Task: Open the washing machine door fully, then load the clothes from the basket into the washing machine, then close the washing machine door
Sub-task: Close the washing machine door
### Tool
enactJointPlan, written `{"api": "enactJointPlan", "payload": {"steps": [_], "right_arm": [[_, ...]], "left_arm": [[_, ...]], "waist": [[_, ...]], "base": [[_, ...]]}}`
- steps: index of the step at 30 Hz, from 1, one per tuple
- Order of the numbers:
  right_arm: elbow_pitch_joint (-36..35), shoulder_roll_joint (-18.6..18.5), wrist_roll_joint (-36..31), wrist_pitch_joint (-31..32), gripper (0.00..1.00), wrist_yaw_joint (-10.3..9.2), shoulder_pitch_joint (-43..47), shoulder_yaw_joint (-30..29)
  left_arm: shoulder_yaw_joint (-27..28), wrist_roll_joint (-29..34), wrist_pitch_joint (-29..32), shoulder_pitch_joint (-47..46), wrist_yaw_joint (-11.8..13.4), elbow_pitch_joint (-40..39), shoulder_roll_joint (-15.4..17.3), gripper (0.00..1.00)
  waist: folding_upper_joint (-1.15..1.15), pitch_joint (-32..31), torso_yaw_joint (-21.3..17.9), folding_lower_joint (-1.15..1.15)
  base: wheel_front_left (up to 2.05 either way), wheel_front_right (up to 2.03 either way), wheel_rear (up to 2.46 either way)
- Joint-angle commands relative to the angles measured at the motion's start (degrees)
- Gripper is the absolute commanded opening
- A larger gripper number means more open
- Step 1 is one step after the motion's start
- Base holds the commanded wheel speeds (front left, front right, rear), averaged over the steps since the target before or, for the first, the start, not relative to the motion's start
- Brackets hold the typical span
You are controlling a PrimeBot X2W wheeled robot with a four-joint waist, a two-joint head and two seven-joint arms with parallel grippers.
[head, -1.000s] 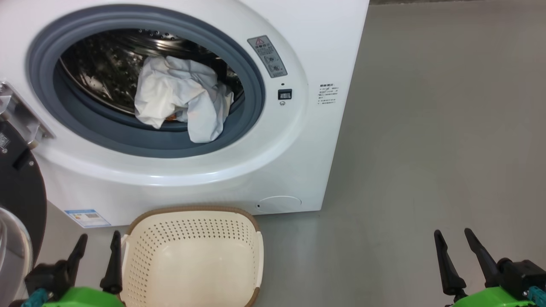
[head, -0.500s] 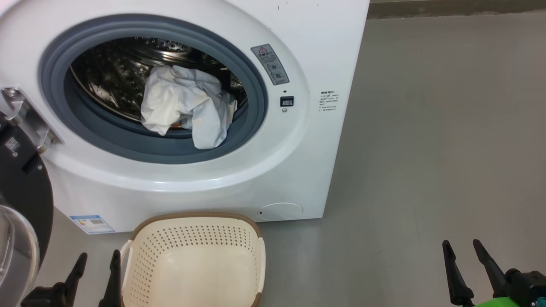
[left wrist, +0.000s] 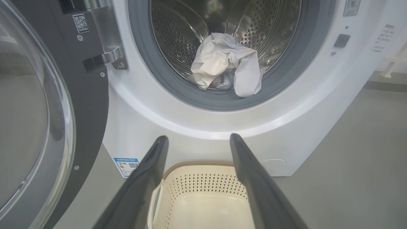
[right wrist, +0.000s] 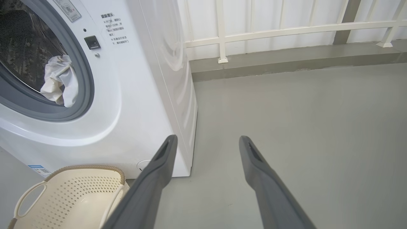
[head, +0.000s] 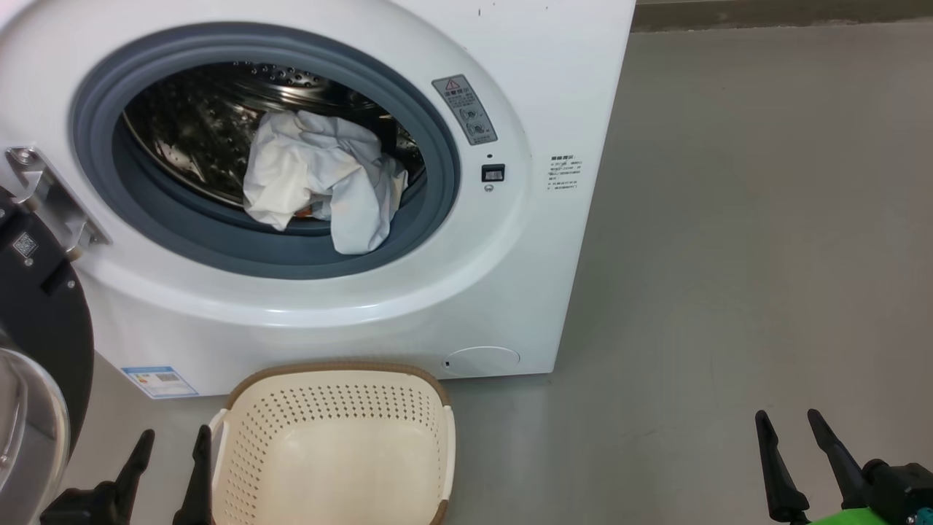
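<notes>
- The left gripper [head: 176, 435] at 7 o'clock and the right gripper [head: 789, 417] at 5 o'clock of the head view both have their dark fingers spread wide, holding nothing.
- The white boxy front-loading washing machine [head: 554, 87] stands at 11 o'clock.
- Its round glossy black glass-windowed door [head: 44, 328] hangs open at 8 o'clock.
- The cream perforated plastic basket [head: 335, 367] sits at 6 o'clock, just beside the left gripper.
- The crumpled white clothes [head: 321, 182] lie in the steel drum [head: 189, 124], one fold draped over the grey gasket [head: 430, 146].
</notes>
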Motion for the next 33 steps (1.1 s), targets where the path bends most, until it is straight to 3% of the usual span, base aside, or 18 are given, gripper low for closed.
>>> {"api": "enactJointPlan", "payload": {"steps": [1,22,33], "right_arm": [[-1.38,-0.7,0.12,-0.68,1.0,0.09,-0.23,1.17],[-1.31,-0.79,0.32,-0.68,1.0,0.09,0.15,1.49],[-1.52,-0.56,0.26,-0.68,1.0,0.09,-0.02,1.46]], "left_arm": [[2.05,0.07,-0.36,-1.49,-0.14,-1.48,1.07,1.0],[2.29,0.31,-0.36,-0.47,-0.14,-1.96,0.86,1.0],[2.16,0.82,-0.36,-0.7,-0.14,-2.1,0.85,1.0]], "waist": [[0.0,-0.04,0.0,0.0],[0.0,-0.5,0.27,0.0],[0.0,-0.26,0.61,0.0]], "base": [[0.0,0.0,0.0],[-1.03,1.03,0.0],[-0.18,0.18,0.0]]}}
